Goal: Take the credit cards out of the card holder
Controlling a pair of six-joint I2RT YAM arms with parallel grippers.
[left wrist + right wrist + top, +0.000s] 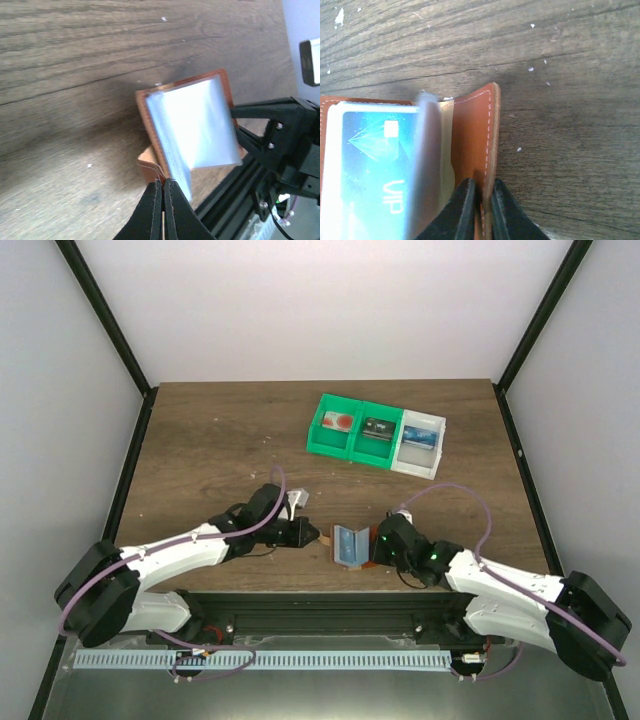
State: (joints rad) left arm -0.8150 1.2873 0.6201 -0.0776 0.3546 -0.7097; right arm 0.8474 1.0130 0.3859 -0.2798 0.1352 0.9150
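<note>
Top external checked first: found the card holder (pixel 350 543) held open like a book near the front edge of the wooden surface (pixel 220 440), between the two arms. Noted left jaws together in the left wrist view, pinched on the narrow tan-brown strap sticking out from the holder's left side; probably done to anchor that side against sliding or folding shut. Noted right jaws almost together in the right wrist view, with the edge of the opposite flap between them, apparently clamped on it; judged as the counter-pull for spreading the covers and exposing the pockets. Spotted a blue card (pixel 375 170) marked VIP lodged inside under a clear sleeve, not yet out. Saw pale grey-blue sleeves (pixel 200 125) fanned up in the left wrist view; cannot tell whether any further card sits among them. Recorded green bin (pixel 335 450) and white bin (pixel 415 462) side by side at the far side, well apart from the holder, containing a white card (pixel 338 423) with a red mark, a dark card (pixel 377 428) and a bluish card (pixel 422 436), one per compartment; probably meant as drop-off spots. Judged task unfinished: with both pairs of jaws occupied on the holder, expect to need one freed before pinching and drawing out the VIP card. Flagged risk: folding or tipping of the holder upon release of either grip.
</note>
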